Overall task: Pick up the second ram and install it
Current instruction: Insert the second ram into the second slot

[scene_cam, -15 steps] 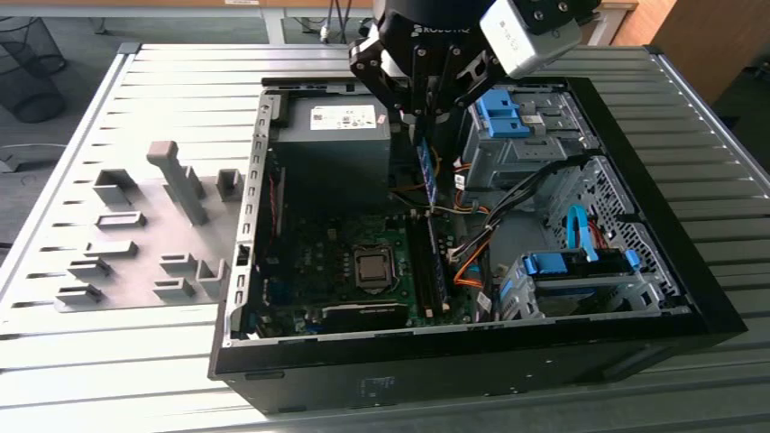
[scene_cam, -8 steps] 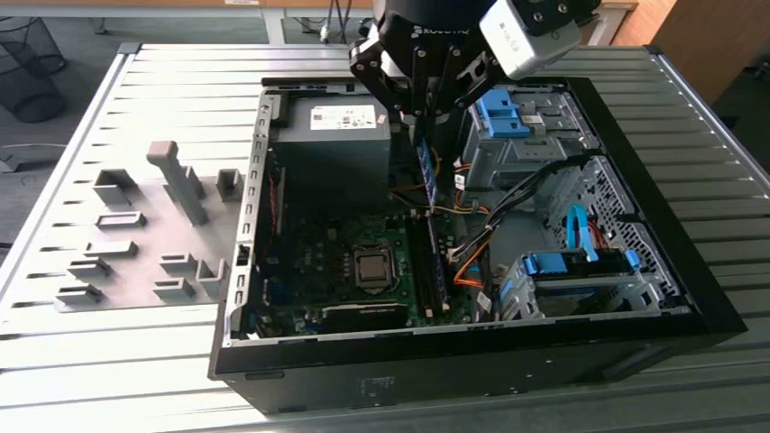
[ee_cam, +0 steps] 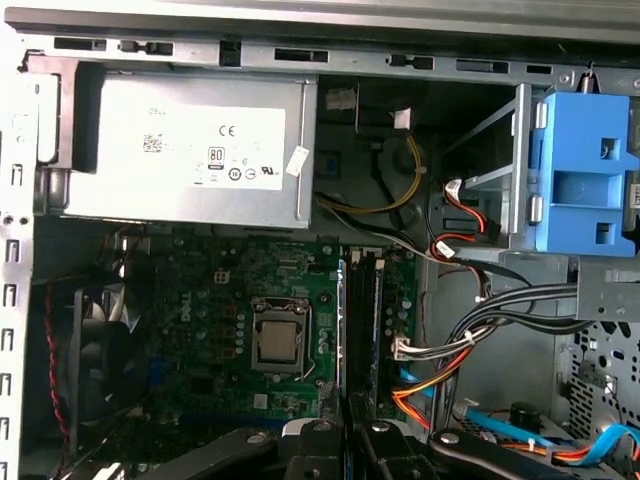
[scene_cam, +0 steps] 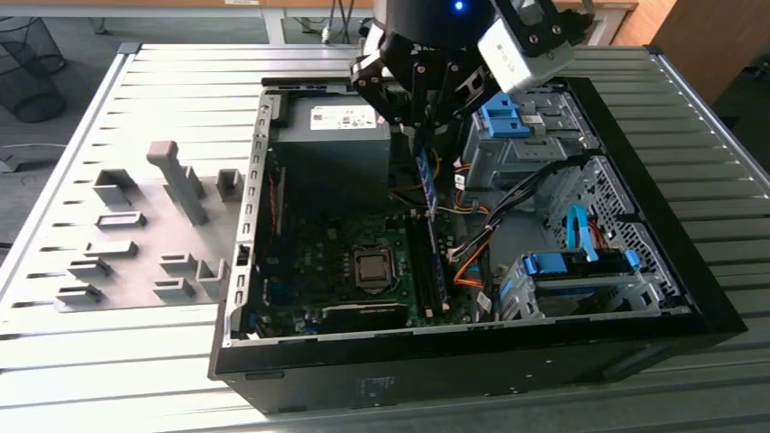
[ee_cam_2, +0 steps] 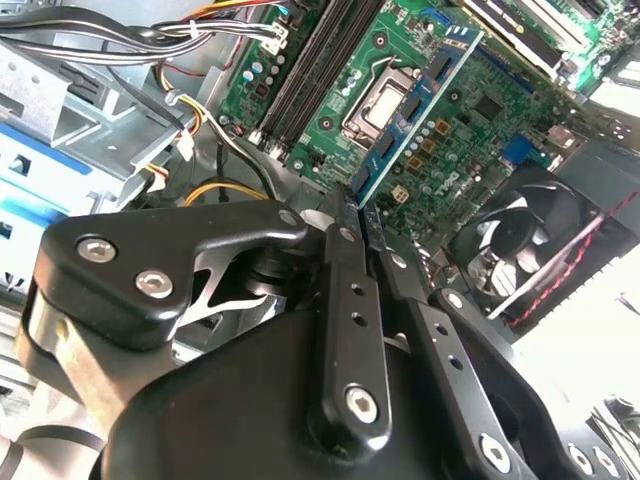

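Looked like a robotics lab or assembly-test workshop. Shown by an open desktop computer case laid on a ribbed metal worktable, beside a grey fixture plate with moulded holder blocks. Confirmed by wire waste baskets on a bare floor, desk legs behind, and an exposed motherboard with power supply inside.

Second ram above motherboard slots.
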Controlling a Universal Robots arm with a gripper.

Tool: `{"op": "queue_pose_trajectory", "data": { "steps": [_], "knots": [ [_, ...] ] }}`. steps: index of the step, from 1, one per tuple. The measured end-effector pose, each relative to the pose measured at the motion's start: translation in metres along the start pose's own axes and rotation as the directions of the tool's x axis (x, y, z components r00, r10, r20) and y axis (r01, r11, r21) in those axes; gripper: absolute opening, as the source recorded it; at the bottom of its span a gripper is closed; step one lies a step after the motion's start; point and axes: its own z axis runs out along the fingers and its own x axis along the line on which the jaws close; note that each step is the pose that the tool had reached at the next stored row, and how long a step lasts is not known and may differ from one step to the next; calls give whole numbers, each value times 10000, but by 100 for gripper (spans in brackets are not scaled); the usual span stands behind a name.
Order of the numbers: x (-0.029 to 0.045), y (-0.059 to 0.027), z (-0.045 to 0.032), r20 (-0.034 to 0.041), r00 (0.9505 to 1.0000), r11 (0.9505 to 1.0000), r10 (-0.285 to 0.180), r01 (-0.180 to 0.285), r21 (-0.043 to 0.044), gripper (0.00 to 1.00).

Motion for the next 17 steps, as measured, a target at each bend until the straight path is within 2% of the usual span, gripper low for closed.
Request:
{"op": "queue_pose_trajectory", "data": {
  "steps": [6,17],
  "knots": [
    [-28,-1,105,0,10000,10000,1,-1,0,14],
    [-29,-1,116,0,10000,10000,1,-1,0,14]
  ]
}}
